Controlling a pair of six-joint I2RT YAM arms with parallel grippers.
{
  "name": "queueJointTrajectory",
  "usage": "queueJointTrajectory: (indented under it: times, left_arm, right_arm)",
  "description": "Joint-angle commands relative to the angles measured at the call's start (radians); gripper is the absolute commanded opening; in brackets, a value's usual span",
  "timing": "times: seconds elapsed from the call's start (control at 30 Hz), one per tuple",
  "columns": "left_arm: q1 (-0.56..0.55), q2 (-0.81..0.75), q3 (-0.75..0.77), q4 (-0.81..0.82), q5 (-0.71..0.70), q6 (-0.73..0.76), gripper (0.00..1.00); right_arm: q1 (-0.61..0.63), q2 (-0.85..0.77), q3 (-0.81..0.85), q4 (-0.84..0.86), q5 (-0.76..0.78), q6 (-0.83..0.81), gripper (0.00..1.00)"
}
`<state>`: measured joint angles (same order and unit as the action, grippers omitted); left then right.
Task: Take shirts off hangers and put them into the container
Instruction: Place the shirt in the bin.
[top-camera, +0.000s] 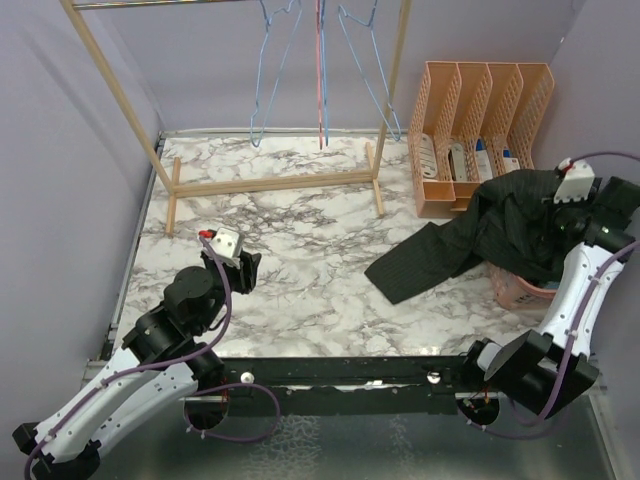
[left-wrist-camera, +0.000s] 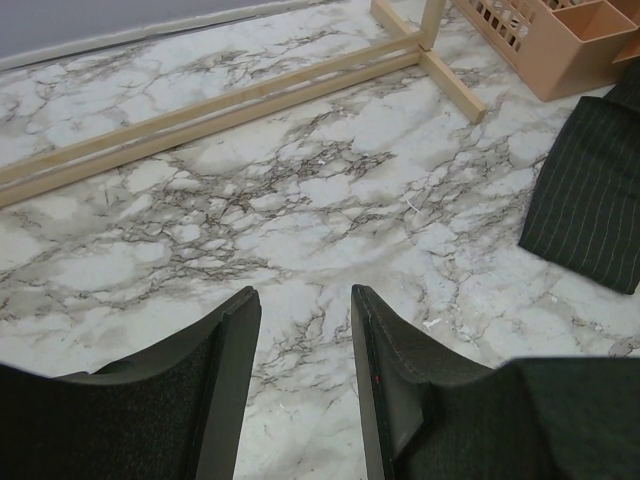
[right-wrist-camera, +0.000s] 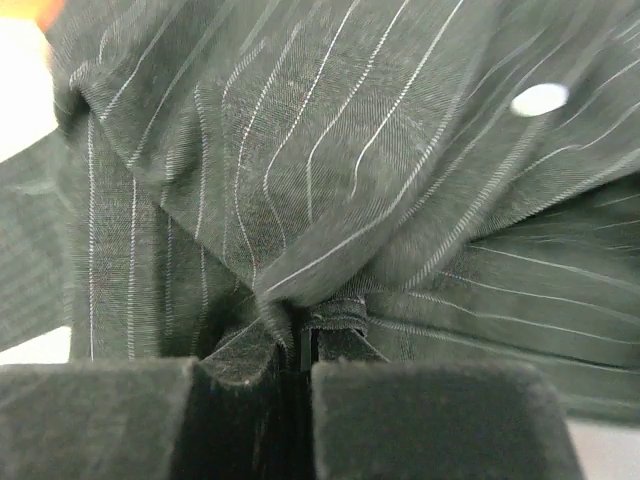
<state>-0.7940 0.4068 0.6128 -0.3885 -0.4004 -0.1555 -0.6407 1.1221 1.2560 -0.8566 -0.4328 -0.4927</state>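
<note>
Your right end effector (right-wrist-camera: 303, 345) pinches the black pinstriped shirt (top-camera: 497, 232) over the pink basket (top-camera: 517, 291); your left end effector (left-wrist-camera: 305, 320) hangs half open, empty

Basket (top-camera: 518, 291) mostly beneath shirt (top-camera: 470, 250) (rim only)

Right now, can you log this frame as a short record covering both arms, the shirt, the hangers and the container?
left gripper: open, empty, high over the marble table
right gripper: shut on a fold of the black pinstriped shirt
shirt: heaped over the pink basket, one part spread flat on the table
hangers: bare, hanging on the wooden rack
file organizer: upright behind the basket, against the back wall
</note>
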Motion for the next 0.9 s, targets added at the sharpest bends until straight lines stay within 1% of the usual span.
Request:
queueJointTrajectory:
  times: [0.0, 0.1, 0.2, 0.33, 0.43, 0.57, 0.67, 0.77, 0.87]
  left_arm:
    - [-0.004, 0.015, -0.002, 0.028, 0.032, -0.011, 0.45]
    - [-0.004, 0.024, -0.001, 0.029, 0.034, -0.013, 0.45]
    - [-0.004, 0.03, -0.001, 0.029, 0.035, -0.014, 0.45]
    - [-0.004, 0.031, -0.001, 0.028, 0.02, -0.019, 0.45]
    - [-0.004, 0.029, -0.001, 0.026, 0.007, -0.022, 0.45]
    - [-0.005, 0.033, -0.001, 0.026, 0.005, -0.023, 0.45]
    - [-0.004, 0.04, 0.001, 0.026, 0.006, -0.024, 0.45]
    - [-0.004, 0.044, -0.001, 0.027, 0.009, -0.024, 0.45]
    - [-0.004, 0.044, 0.0, 0.028, 0.009, -0.024, 0.47]
  right_arm:
    - [-0.002, 0.014, -0.203, 0.16, -0.043, -0.042, 0.01]
    - [-0.002, 0.057, -0.299, 0.245, -0.012, -0.051, 0.01]
    - [-0.002, 0.149, -0.367, 0.303, 0.009, -0.087, 0.01]
    - [-0.001, 0.306, -0.41, 0.303, 0.013, -0.168, 0.01]
    - [-0.006, 0.392, -0.43, 0.286, 0.008, -0.227, 0.01]
    - [-0.007, 0.457, -0.475, 0.265, 0.019, -0.294, 0.01]
    - [-0.007, 0.505, -0.524, 0.282, 0.052, -0.328, 0.01]
    - [-0.016, 0.535, -0.506, 0.251, 0.038, -0.331, 0.01]
    - [-0.016, 0.485, -0.436, 0.175, -0.008, -0.308, 0.02]
